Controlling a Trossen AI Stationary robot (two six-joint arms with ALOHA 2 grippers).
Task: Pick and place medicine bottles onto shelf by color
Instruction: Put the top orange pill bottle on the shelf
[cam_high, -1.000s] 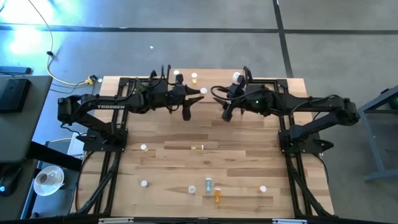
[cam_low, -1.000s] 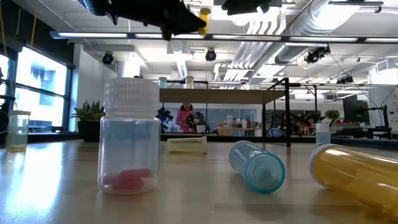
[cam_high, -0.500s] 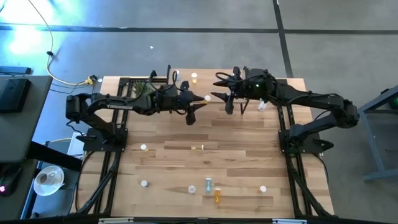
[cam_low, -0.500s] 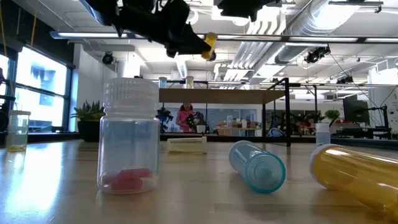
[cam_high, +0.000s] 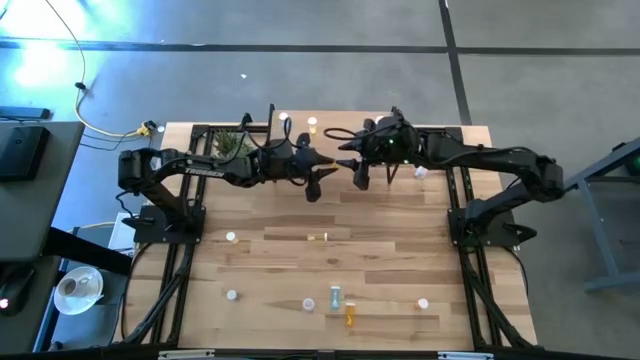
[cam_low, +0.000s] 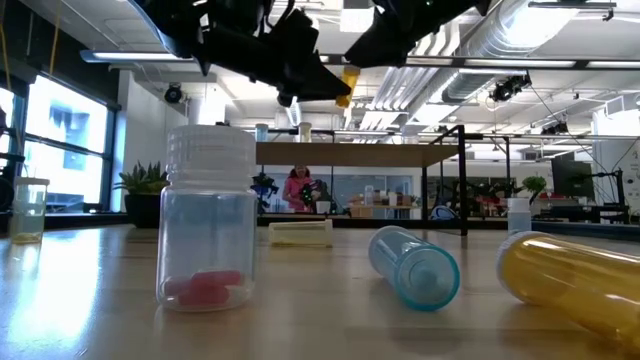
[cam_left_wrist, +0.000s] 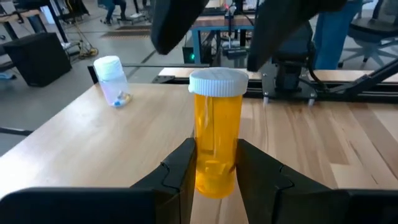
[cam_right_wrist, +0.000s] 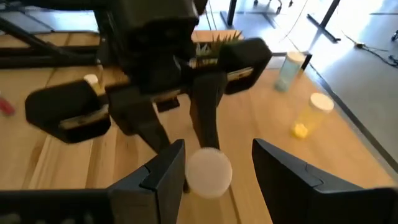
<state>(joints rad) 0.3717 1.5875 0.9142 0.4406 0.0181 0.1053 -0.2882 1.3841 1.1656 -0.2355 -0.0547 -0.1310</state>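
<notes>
Mid-handover at the desk's (cam_high: 300, 215) twelve o'clock: left hand (cam_left_wrist: 214, 171) grips a yellow bottle (cam_left_wrist: 216, 134); right hand (cam_right_wrist: 214, 171), fingers wide, must close on its cap.

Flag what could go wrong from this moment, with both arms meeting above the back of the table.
1. The left claw is shut on the yellow bottle only low on its body; a bump could tip it loose.
2. The right claw stands open around the bottle's white cap. If the left lets go before the right closes, the bottle likely falls.
3. The two claws sit very close together in the high view, so a small misalignment could make them collide.
</notes>
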